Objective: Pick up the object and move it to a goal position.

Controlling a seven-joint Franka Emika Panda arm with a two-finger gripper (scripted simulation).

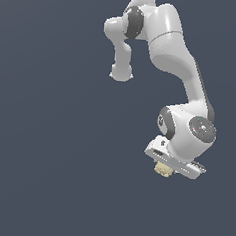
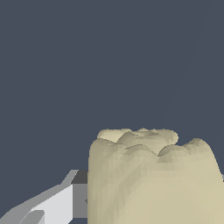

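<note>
Matt, lumpy pale-beige block (image 2: 153, 179); smooth, glossy white plastic-looking arm (image 1: 171, 44)

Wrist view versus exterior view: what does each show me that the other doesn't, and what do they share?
Only the wrist view shows the block's lumpy top surface close up and one gripper finger against its side. Only the exterior view shows the whole arm and the gripper body, with the block peeking out beneath it. Both share the pale yellow-beige block and the plain dark grey background.
</note>
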